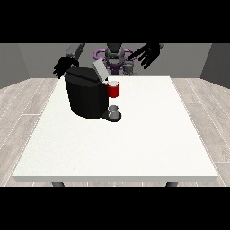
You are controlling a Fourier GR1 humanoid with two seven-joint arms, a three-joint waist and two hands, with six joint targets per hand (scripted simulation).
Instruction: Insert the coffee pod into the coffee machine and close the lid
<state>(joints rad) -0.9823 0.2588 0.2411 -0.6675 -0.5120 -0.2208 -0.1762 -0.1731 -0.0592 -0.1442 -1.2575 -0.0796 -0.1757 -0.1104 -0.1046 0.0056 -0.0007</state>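
A black coffee machine (85,96) stands on the white table (134,143) at the left of its far half. Its grey lid (99,70) is tilted up and open. A red pod holder (113,90) with a light top sticks out of the machine's front, and a small grey cup (114,111) sits on the base below it. The hand at the view's left (64,66) hovers behind the machine's top, fingers spread. The hand at the view's right (148,55) is raised above the table's far edge, fingers spread, holding nothing. I see no separate coffee pod.
The robot's torso (114,56) is behind the table's far edge. A small grey object (129,67) shows next to it. Wooden floor surrounds the table.
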